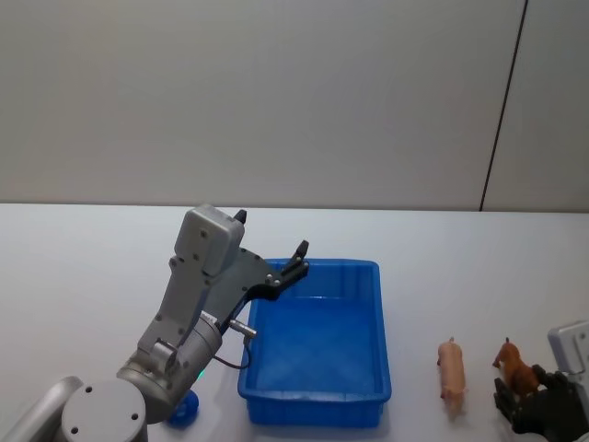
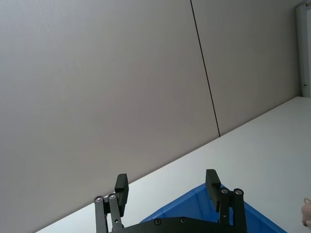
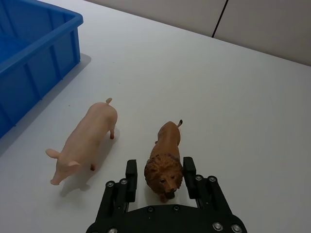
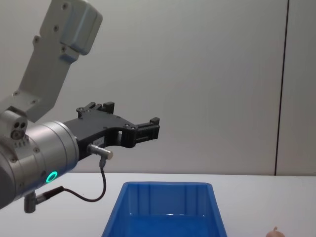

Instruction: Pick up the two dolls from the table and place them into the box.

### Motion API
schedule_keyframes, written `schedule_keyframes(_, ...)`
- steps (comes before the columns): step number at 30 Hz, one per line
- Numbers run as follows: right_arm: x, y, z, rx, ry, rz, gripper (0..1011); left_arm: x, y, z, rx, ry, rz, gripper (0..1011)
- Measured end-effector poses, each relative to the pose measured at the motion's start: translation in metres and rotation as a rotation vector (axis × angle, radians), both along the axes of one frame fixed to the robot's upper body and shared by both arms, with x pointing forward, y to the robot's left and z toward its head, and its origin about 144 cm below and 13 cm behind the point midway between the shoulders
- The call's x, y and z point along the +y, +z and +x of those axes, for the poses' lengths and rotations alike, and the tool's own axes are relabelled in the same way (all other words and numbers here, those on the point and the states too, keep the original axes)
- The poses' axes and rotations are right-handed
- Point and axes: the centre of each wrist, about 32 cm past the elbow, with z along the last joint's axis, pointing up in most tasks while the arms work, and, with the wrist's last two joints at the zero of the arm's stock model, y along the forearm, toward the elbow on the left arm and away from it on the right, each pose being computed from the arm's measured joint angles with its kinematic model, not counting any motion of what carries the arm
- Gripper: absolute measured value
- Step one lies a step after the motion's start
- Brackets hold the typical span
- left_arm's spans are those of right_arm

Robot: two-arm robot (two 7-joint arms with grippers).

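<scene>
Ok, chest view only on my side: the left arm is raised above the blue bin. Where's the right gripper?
Observer: The right gripper is low over the table, with its open fingers either side of the lion doll at its head.
Operator: Gripped yet?
Observer: No; a gap shows beside the mane, and the lion stands on its own feet.
Operator: The second doll?
Observer: The pig doll stands between the lion and the box, untouched.

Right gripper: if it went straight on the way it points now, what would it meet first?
Likely the brown lion doll, whose head sits between the right gripper's open fingers.
</scene>
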Motion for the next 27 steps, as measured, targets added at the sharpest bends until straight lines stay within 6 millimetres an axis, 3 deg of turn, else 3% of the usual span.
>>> schedule_keyframes(5, -0.001, -0.002, 0.000, -0.008, 0.000, -0.001, 446, 0.000, 0.000, 0.000, 0.000, 0.000, 0.000, 1001)
schedule_keyframes(7, -0.001, -0.002, -0.001, -0.019, -0.002, -0.003, 430, 0.000, 0.000, 0.000, 0.000, 0.000, 0.000, 1001)
schedule_keyframes(27, 0.002, 0.017, -0.006, -0.230, 0.033, 0.009, 428, 0.000, 0.000, 0.000, 0.000, 0.000, 0.000, 1001)
